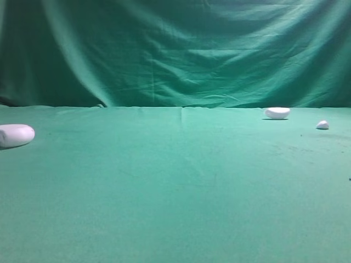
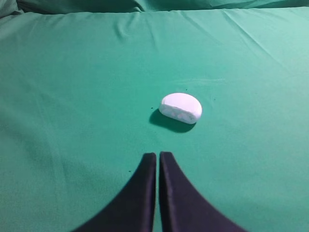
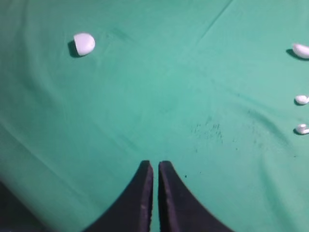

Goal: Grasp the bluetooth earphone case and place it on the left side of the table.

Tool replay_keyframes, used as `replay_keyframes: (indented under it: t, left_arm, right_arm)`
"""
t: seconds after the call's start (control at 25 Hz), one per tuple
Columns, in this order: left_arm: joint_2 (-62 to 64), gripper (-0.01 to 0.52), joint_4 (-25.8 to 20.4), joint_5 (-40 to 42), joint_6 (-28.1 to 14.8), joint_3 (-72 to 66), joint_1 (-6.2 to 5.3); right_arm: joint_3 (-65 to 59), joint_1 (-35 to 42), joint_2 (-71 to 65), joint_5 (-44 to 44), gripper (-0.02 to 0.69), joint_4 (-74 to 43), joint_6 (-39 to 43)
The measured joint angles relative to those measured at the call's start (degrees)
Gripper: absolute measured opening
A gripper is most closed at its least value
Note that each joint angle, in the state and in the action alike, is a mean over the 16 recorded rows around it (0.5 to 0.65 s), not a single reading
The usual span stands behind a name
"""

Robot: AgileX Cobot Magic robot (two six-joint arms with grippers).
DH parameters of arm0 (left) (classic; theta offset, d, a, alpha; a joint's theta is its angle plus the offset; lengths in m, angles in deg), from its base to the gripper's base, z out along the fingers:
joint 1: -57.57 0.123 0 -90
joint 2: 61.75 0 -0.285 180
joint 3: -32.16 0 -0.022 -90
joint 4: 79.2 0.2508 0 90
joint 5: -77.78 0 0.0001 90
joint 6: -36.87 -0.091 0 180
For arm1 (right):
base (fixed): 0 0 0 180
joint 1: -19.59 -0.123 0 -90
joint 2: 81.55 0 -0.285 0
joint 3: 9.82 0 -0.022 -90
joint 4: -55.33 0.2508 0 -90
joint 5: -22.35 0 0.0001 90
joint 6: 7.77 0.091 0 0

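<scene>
- Green cloth everywhere: a broad flat bench (image 1: 181, 192) with faint creases, backed by a draped, folded green curtain (image 1: 181, 49).
- Bluetooth earphone case (image 1: 15, 135) lying on the bench at the far left of the high view, cut partly by the frame edge; smooth, white, rounded, free of any claw.
- Far across the bench, toward the right and near the curtain's foot: a smaller white half-oval piece (image 1: 277, 113), flat side up.
- Further right and slightly nearer: a tiny white pebble-like bit (image 1: 322, 125), apart from the half-oval piece.
- Left wrist view: left claw (image 2: 157, 157) with dark fingers pressed together, tips all but touching, pinching nothing; a white half-oval piece (image 2: 181, 108) lying on the cloth just ahead and slightly to the right, not touched.
- Right wrist view: right claw (image 3: 155, 165) likewise pressed together and holding nothing, poised above bare cloth.
- Same view, upper left: a white dome-shaped piece (image 3: 84, 44); at the right edge, three small white bits (image 3: 301, 100) well apart from the claw.
- Faint dark specks (image 3: 208, 129) on the cloth ahead of the right claw.
</scene>
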Motion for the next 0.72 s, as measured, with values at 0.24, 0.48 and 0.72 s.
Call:
replay_keyframes:
  t: [0.24,0.48,0.72]
  left_arm:
    - [0.0,0.0,0.0,0.0,0.0,0.0,0.0]
    - [0.0,0.0,0.0,0.0,0.0,0.0,0.0]
    - [0.0,0.0,0.0,0.0,0.0,0.0,0.0]
  right_arm:
    - [-13.28,11.01,11.73,-12.72,0.0,0.3,-0.15]
    - [-27.91,23.41,21.3,-24.88,0.0,1.48,-0.17]
    - [-37.94,29.85,26.07,-30.07,0.0,2.24,-0.17]
